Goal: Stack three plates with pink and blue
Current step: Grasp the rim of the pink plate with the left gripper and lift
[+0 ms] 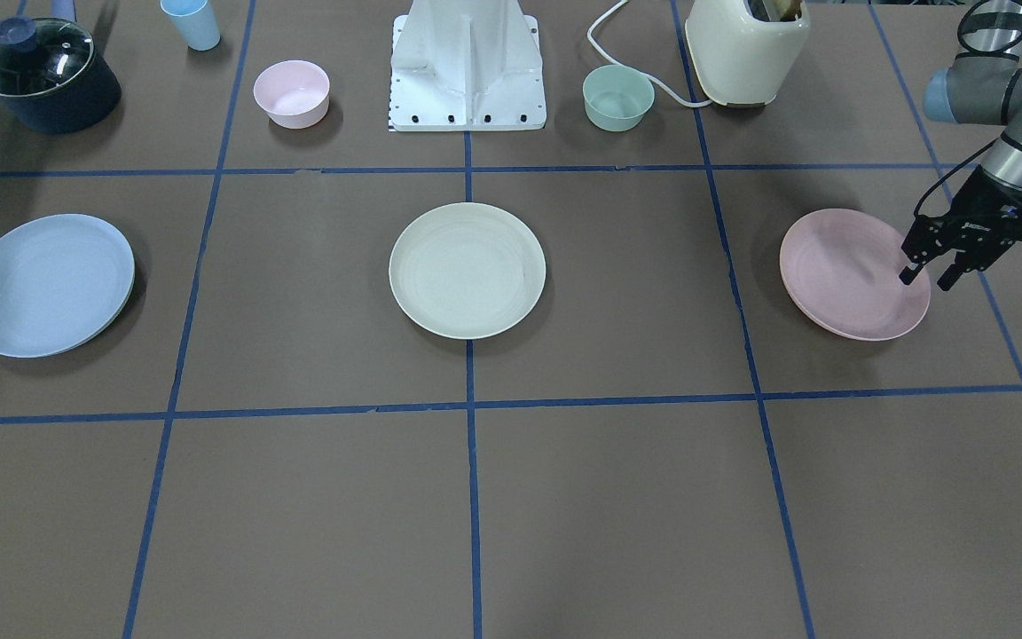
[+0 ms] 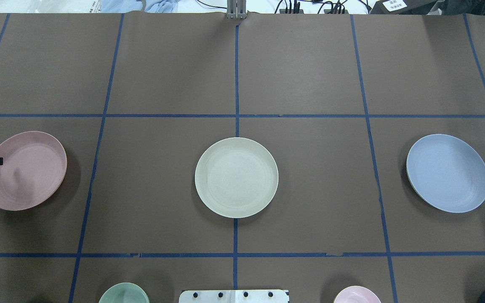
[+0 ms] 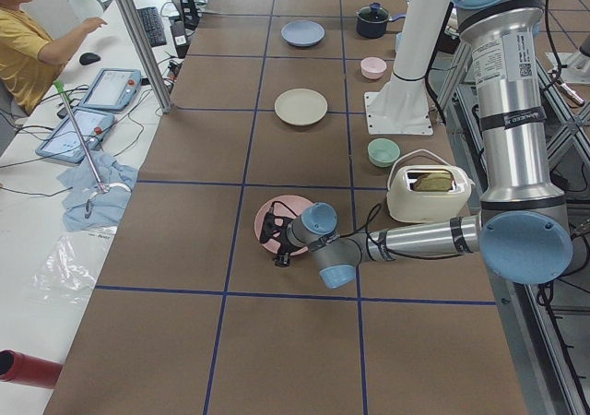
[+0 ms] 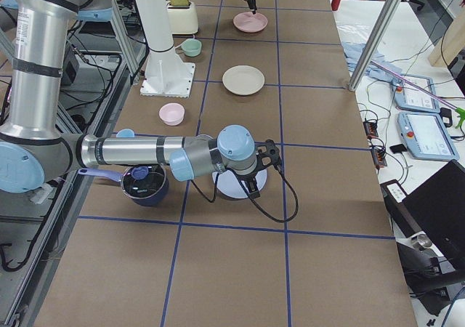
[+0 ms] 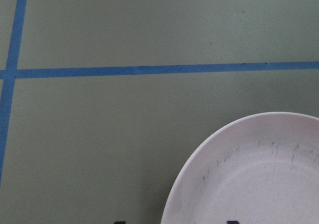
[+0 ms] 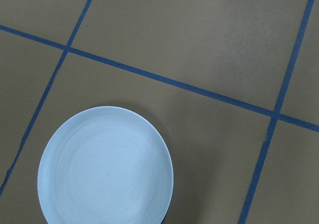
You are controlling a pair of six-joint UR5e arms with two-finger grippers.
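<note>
Hovering open in the front view, the left pincer [image 1: 928, 279] is straddling the rim of the pink plate [image 1: 852, 273] on the robot's left side of the worktop [image 1: 617, 497]. Overhead: the cream plate [image 2: 236, 177] is sitting mid-worktop, the blue plate [image 2: 447, 173] toward the right-end edge. Right side view: the right pincer [image 4: 256, 183] is hanging over the blue plate; it is open.

Bare table [image 1: 635, 293] separates the pink plate [image 1: 848, 275], cream plate [image 1: 467, 271] and blue plate [image 1: 45, 284], well apart in one row, while the pink bowl [image 1: 291, 93], green bowl [image 1: 618, 98], toaster [image 1: 746, 53], lidded pot [image 1: 48, 75], cup [image 1: 192, 22] and robot base [image 1: 468, 80] stand on the robot's side.
</note>
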